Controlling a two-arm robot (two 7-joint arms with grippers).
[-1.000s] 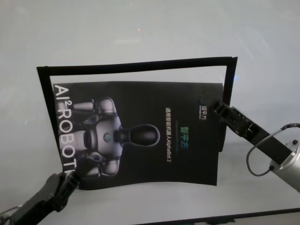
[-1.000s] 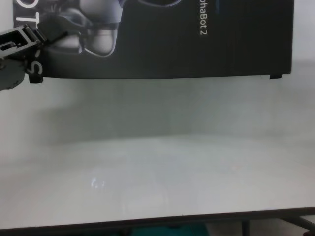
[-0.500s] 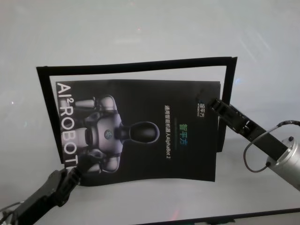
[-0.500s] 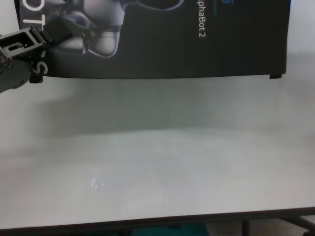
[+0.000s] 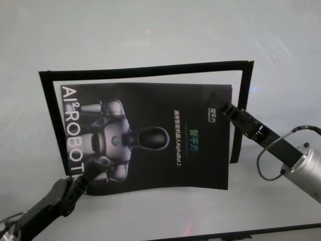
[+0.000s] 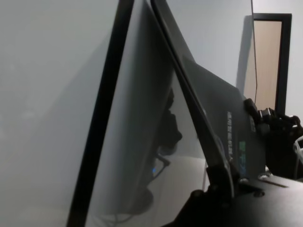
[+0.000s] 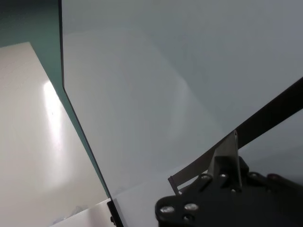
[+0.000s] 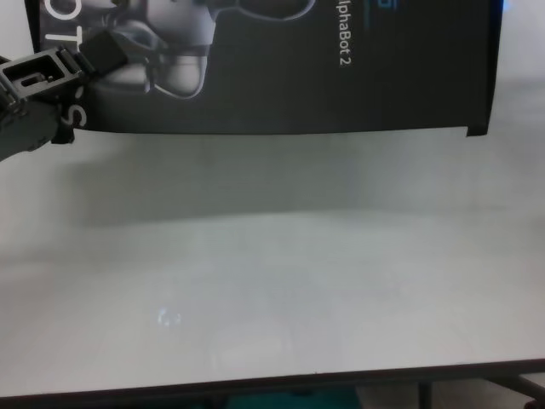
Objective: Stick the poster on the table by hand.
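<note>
The table fills the head view, a wide pale top with a thin dark edge along its near side. On it lies a frame of narrow black tape, running along the far side and down both flanks of the working patch.

The poster is held over the middle of the table, inside that frame. Its printed face is up, with the silver robot figure and the large white lettering toward 9 o'clock. In the chest view its near edge hangs above the tabletop and casts a soft shadow below.

The right gripper reaches in from 4 o'clock and is pinched onto the poster's corner at 2 o'clock; the right wrist view shows the thin sheet clamped between its fingers.

The left gripper comes in from 7 o'clock and is closed on the poster's near corner at 8 o'clock, its fingers lying over the printed figure.
</note>
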